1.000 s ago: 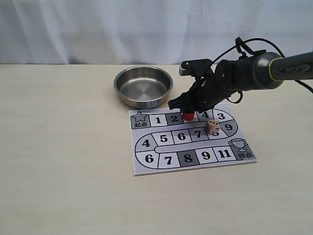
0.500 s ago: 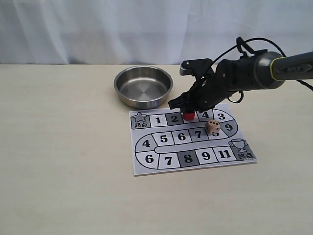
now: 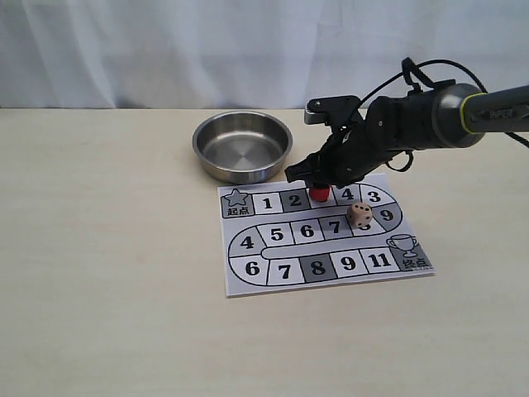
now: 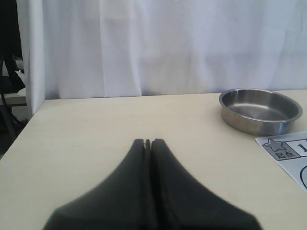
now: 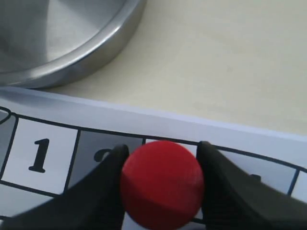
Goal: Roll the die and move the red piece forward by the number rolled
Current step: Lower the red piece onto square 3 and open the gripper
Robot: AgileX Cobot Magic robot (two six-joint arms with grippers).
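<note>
The right end effector point(image 5: 162, 165) clamps the red piece point(image 5: 162, 187) between its fingers on the board's point(image 3: 273, 281) top row, between squares 2 and 4. The die point(image 3: 359, 215) rests beside square 7. The left end effector point(image 4: 148, 143), jaws pressed together and empty, hangs over the tabletop point(image 4: 86, 134).

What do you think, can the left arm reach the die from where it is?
Probably not yet. The left gripper hangs back with fingers shut, outside the exterior view, and the die lies across the board near the right arm.
</note>
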